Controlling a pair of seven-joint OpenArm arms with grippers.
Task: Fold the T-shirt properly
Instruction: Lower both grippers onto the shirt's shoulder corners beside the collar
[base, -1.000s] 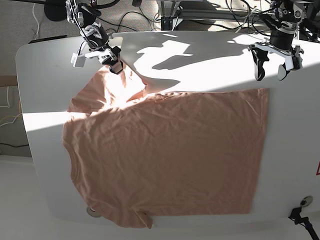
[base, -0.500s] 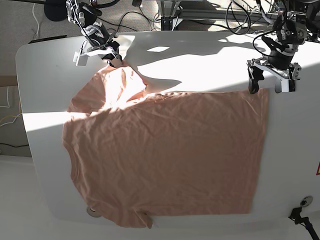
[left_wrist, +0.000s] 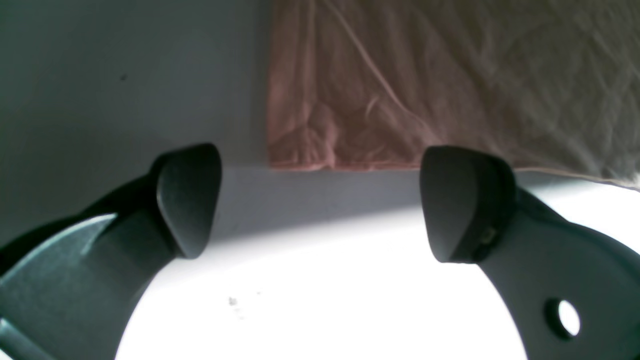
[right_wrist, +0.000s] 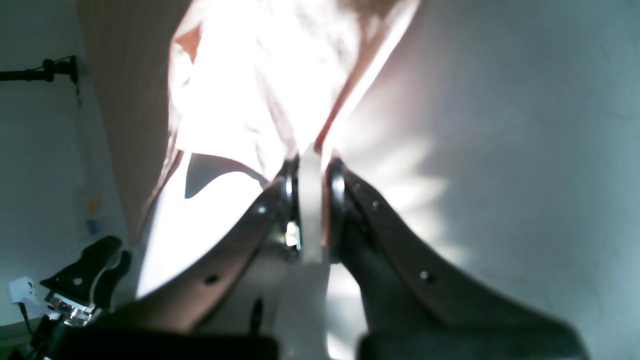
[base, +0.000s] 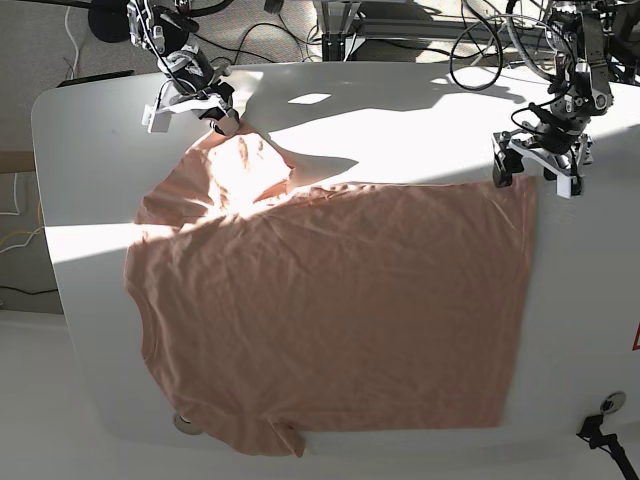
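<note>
Overhead, sunlight is falling in hard patches across the white table (base: 400, 120), which is standing on a pale floor with dark cables (base: 330, 30) and stand legs trailing behind its far edge. The T-shirt (base: 330, 300) is lying flat over most of the tabletop, its hem side toward the left gripper (base: 533, 170) and one sleeve pulled up toward the right gripper (base: 222, 120). The left gripper is hanging with its jaws wide apart just off the shirt's hem corner (left_wrist: 300, 150), its fingertips (left_wrist: 187, 200) clear of the cloth in the wrist view. The right gripper (right_wrist: 312, 160) is pinching the sleeve edge between nearly closed jaws. Glare is washing out much of the fabric in the right wrist view, so the folds there are hard to read. The shirt's near edge is lying flat just inside the table rim.
</note>
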